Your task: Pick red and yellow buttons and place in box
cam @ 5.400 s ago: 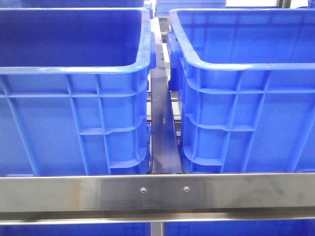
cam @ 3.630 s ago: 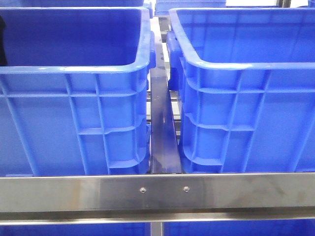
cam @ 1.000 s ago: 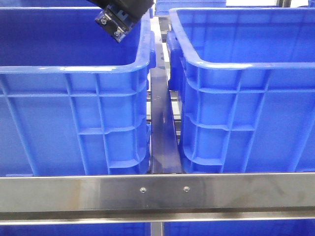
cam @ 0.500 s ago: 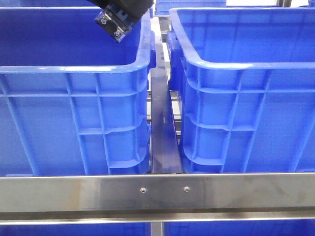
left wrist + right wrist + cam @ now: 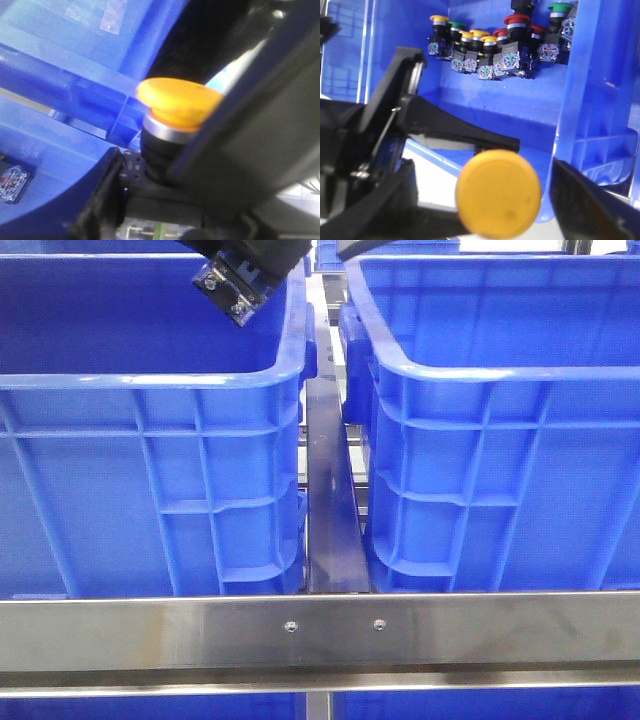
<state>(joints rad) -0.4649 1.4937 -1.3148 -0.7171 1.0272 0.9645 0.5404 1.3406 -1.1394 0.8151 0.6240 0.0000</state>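
Held the yellow button [image 5: 180,102] in the left gripper [image 5: 250,262], jaws clamped on the black body just under the silver collar, with the orange-yellow domed cap jutting out sideways past the dark fingers [image 5: 260,130]. Hung, in the front view, high over the left crate [image 5: 150,380], close to its right wall and above the rim, with only the button's black base block and its silvery screws showing under the dark gripper body. Stood side by side, left crate and right crate [image 5: 480,375], both bright blue with thick rolled rims and ribbed outer walls, parted by a dark bar [image 5: 330,500] and fronted by a steel rail [image 5: 320,630]. Barely entered the front view, at its top edge above the gap between the crates: a dark sliver of the right arm [image 5: 352,248]. Showed, in the right wrist view, a blurred round yellow cap [image 5: 499,200] close to the lens, between the dark fingers [image 5: 592,200] of the right gripper [image 5: 485,215]; could not tell whether those jaws were closed on it or apart. Lay beyond it, huddled in a corner of a blue crate floor, a cluster of buttons [image 5: 495,50] with yellow, green and red caps, among them a red button [image 5: 519,20]; could not tell which crate.
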